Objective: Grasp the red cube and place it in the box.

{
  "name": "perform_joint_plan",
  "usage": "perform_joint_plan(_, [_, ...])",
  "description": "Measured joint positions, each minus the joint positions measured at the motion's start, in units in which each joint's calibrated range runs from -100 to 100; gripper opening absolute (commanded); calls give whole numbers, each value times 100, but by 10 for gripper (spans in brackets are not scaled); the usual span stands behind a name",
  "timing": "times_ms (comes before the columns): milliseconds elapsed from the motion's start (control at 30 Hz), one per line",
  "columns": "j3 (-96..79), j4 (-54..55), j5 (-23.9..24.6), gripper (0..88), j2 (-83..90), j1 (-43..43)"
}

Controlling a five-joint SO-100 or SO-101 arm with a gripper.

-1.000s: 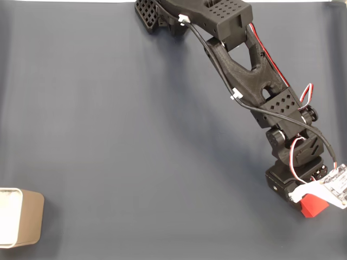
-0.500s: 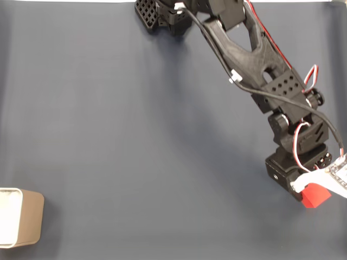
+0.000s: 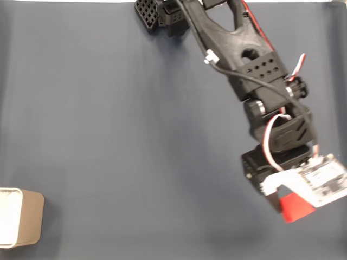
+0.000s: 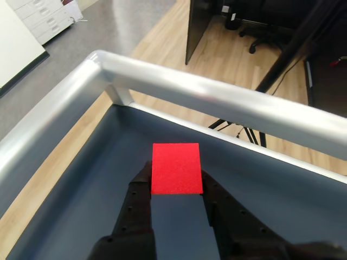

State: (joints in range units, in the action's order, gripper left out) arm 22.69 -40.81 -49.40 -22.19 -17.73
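The red cube [image 4: 175,168] is gripped between the two black fingers [image 4: 140,190] of the hand [image 4: 175,181] — in the wrist view the fingers are seen pressed against its left and right sides. In the fixed view the red cube [image 3: 296,207] is seen at the lower right, partly covered by the white board [image 3: 320,181] on the wrist, with the hand [image 3: 287,203] around it.

The box [image 3: 20,216] is found at the far lower left of the fixed view, cut off by the picture's left edge — well apart from the cube, with a wide stretch of bare dark desk [image 3: 119,135] lying open between them.

In the wrist view a silver rail [image 4: 217,100] is seen just beyond the cube, running along the desk's edge and turning a corner at the upper left. Past the rail, wooden floor [image 4: 162,38] and the legs of furniture can be made out.

The arm [image 3: 238,59] is stretched from the top edge of the fixed view down toward the right side.
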Motion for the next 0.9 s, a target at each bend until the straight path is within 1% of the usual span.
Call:
perform_joint_plan(267, [0, 0, -68, 0, 17, 601])
perform_joint_plan(900, [0, 0, -93, 0, 417, 1677])
